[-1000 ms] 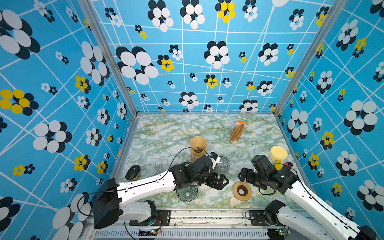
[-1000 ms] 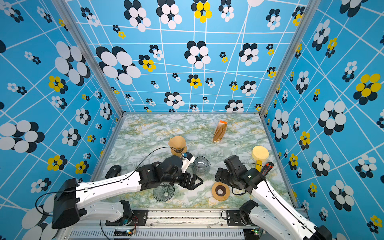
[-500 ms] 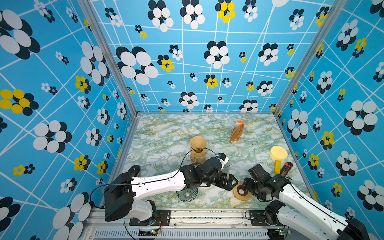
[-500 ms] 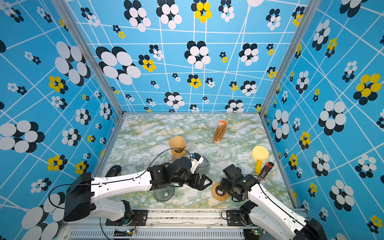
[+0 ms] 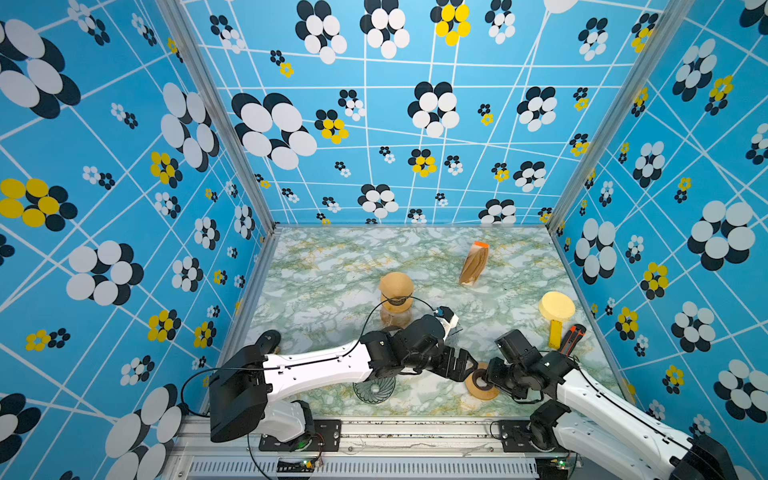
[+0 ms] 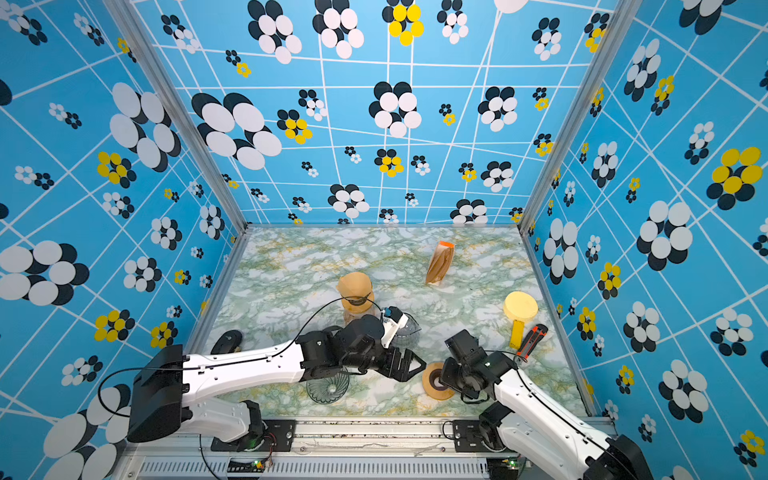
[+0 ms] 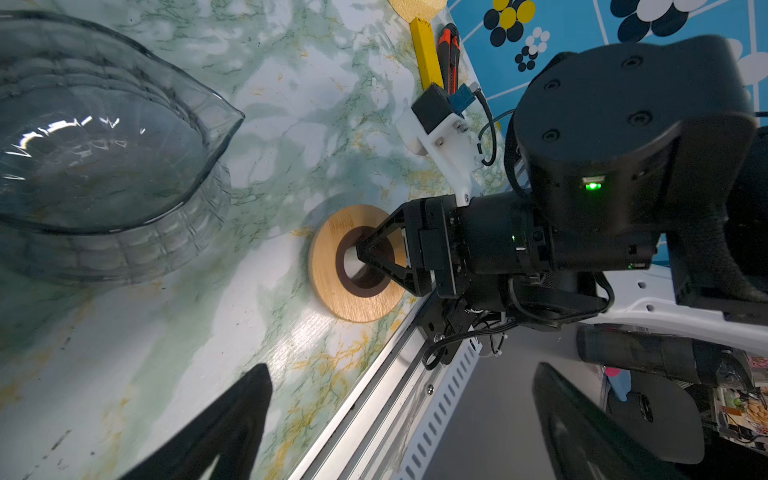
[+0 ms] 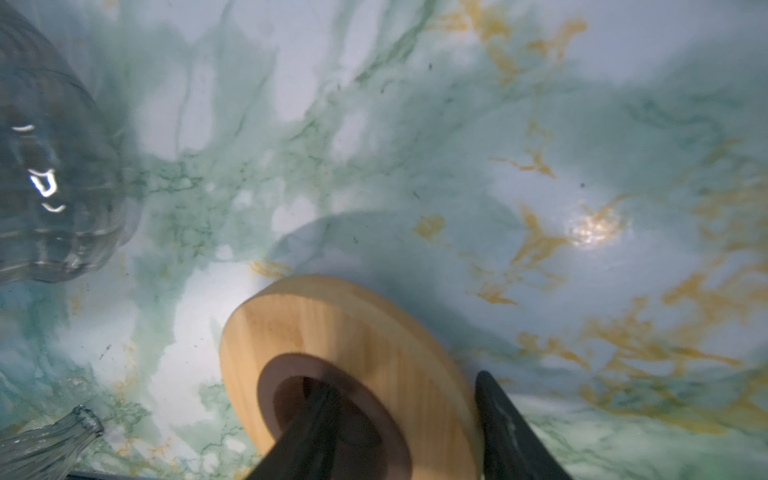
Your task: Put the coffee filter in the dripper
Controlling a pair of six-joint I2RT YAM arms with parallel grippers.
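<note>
**Coffee filter** [image 5: 396,284]: tan paper, capped over a glass stand at mid-table. Nothing touches it, and it sits well apart from both of my claws.

**Dripper** [image 5: 374,388]: ribbed clear glass cone near the front edge, partly under my left forearm.

**Left gripper** [image 5: 467,366]: claw spread wide with nothing between the fingers, poised between the dripper and the wooden ring.

**Wooden ring** [image 7: 357,309]: at the front of the table, just beside the left claw.

**Right gripper** [image 8: 405,384]: one finger is down in the ring's hole and the other is outside its rim, at a middling gap. I cannot tell whether they pinch the wood.

**Glass jug** [image 7: 104,145]: behind the ring, beside my left wrist.

**Outlying items:**
- brown packet [image 5: 473,264] with an orange top, toward the back
- yellow paddle [image 5: 556,308] and orange-black knife [image 5: 571,336], by the right wall
- black disc [image 5: 268,341], at the left edge
</note>
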